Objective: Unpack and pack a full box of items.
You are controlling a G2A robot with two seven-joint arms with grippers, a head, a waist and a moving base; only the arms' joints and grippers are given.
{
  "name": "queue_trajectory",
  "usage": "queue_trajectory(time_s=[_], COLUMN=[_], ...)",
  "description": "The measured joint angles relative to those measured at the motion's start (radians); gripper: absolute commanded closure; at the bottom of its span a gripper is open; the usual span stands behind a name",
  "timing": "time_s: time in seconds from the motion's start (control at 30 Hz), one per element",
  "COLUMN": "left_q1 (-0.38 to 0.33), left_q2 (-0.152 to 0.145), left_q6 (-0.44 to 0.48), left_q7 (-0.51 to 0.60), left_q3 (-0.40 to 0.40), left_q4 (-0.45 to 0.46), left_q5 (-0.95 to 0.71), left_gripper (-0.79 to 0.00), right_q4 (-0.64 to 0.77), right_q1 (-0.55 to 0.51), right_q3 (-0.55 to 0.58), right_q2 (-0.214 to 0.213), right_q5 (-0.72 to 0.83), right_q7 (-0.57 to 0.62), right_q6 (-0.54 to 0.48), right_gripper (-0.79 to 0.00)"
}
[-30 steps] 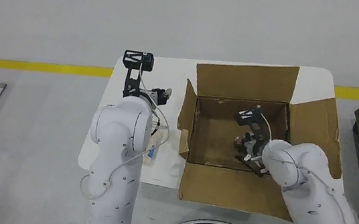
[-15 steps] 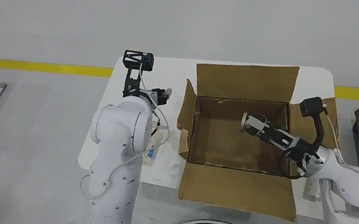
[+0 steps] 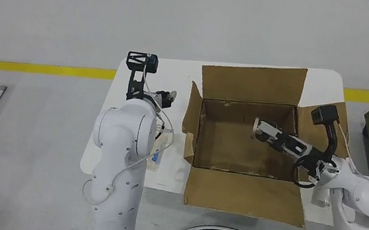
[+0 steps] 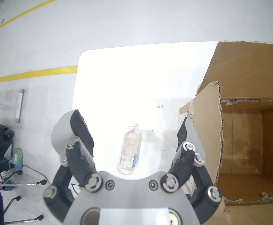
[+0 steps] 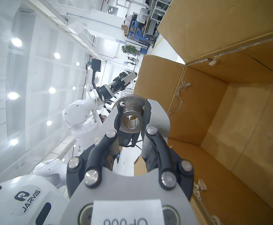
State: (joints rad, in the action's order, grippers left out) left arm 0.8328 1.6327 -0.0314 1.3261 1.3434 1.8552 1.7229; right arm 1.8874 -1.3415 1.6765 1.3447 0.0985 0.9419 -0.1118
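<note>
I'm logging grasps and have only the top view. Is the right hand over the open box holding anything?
Observer: Yes. The right wrist view shows the right hand shut on a metal ring, with the ring's hole facing the camera.
Reviewer: And the left hand, is it gripping something too?
Observer: No. The left hand is open, its fingers wide apart. A clear plastic bottle lies on its side on the white table beneath it.
</note>
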Motion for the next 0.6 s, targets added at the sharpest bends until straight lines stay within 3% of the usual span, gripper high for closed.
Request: queue_trajectory(time_s=[0.13, 0.3, 0.4, 0.6], left_q1=[0.0, 0.0, 0.0, 0.0], left_q2=[0.0, 0.0, 0.0, 0.0], left_q6=[0.0, 0.0, 0.0, 0.0], left_q7=[0.0, 0.0, 0.0, 0.0], left_q3=[0.0, 0.0, 0.0, 0.0], left_q4=[0.0, 0.0, 0.0, 0.0], left_q5=[0.0, 0.0, 0.0, 0.0], left_gripper=[-0.785, -0.785, -0.785, -0.785], right_q4=[0.038, 0.086, 0.118, 0.198], right_q1=[-0.014, -0.052, -0.094, -0.244], right_q3=[0.061, 0.249, 0.395, 0.626], right_q2=[-0.005, -0.02, -0.034, -0.056], right_q5=[0.056, 0.116, 0.044, -0.249], right_q7=[-0.086, -0.163, -0.201, -0.211], right_q6=[-0.023, -0.033, -0.006, 0.086], right_gripper=[0.0, 0.0, 0.0, 0.0])
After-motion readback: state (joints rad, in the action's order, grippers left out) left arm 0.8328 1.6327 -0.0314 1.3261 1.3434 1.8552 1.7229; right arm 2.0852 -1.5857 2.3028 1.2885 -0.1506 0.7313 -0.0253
